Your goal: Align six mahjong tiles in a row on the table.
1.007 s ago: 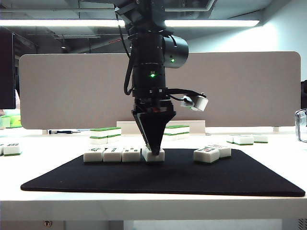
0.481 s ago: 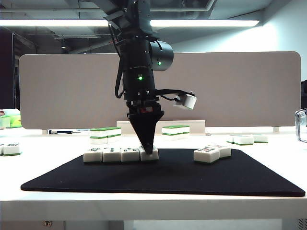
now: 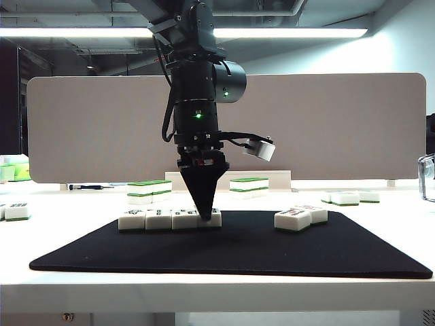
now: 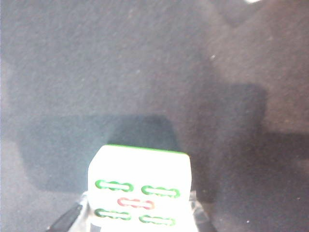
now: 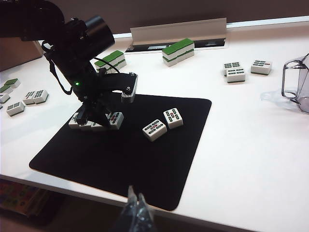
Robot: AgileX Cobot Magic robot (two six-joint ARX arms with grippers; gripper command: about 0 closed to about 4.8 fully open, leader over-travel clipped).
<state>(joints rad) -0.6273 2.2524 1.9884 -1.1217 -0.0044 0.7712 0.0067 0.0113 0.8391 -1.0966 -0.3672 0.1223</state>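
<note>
Tiles on mat: six mahjong tiles [image 3: 170, 219] (four in a touching row, two loose [image 5: 163, 123] apart to the right).
Surface: white surface [image 3: 380, 278], one black mat [image 3: 231, 251].
Left pincer [image 3: 206, 216]: clamped on the row's fourth tile [image 4: 140, 191]; fingers mostly cut off.
Right pincer [image 5: 136, 209]: together, raised at the near edge.

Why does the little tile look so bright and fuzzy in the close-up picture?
In the left wrist view the tile sits very near the lens between the left pincer's fingers, so glare blows out its white face and its edges blur. In the exterior view the same tile looks sharp on the black mat.
</note>
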